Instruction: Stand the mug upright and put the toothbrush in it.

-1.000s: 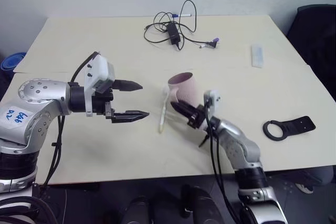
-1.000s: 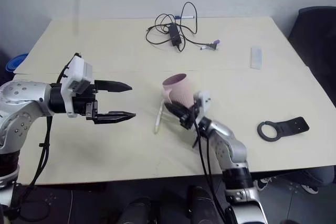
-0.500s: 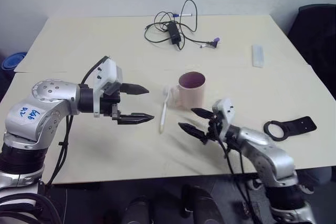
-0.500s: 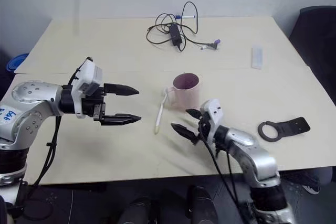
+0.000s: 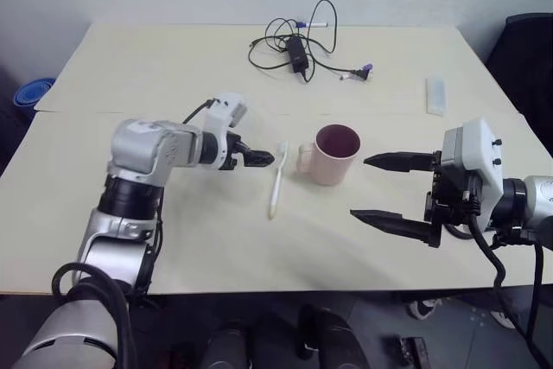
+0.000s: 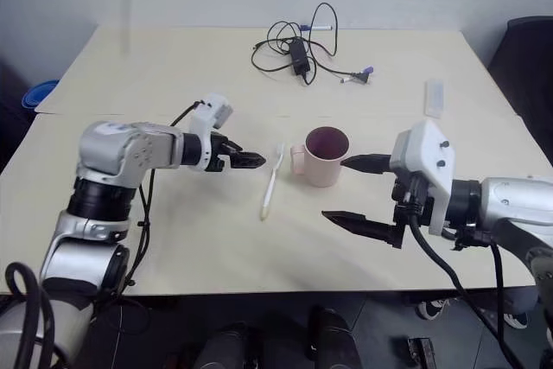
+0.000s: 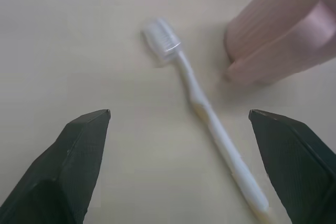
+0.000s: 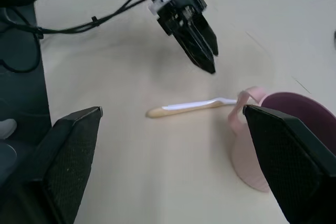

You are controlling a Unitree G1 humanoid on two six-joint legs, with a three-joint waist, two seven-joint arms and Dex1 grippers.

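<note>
1. You are looking at the pale pink ribbed mug (image 5: 334,155) standing upright on the cream tabletop (image 5: 173,84), its dark maroon inside facing up and its loop handle pointing toward the robot's left. The first half of your task reads as done.

2. The slim white-to-pale-yellow plastic toothbrush (image 5: 276,181) is lying flat on the table just beside the mug's handle, bristled head toward the far side, handle end toward the robot. It is not touching the mug as far as the views show.

3. Your left gripper (image 5: 261,158) is pointing at the toothbrush's head end from the left, low over the table. In the left wrist view its two black fingers (image 7: 79,156) are standing wide apart and empty, with the toothbrush lying between them further ahead, so it is lined up to close across the shaft.

4. Your right gripper (image 5: 380,189) is hanging to the right of the mug, jaws spread wide and holding nothing, clear of the rim. That is leaving the mug's mouth free for the brush.

5. You are probably entering the toothbrush pickup. Because the shaft is thin and flat on the table, the fingers will need to come right down to the surface.

6. The tangle of black cables (image 5: 298,41) is sitting well apart at the far side.
</note>
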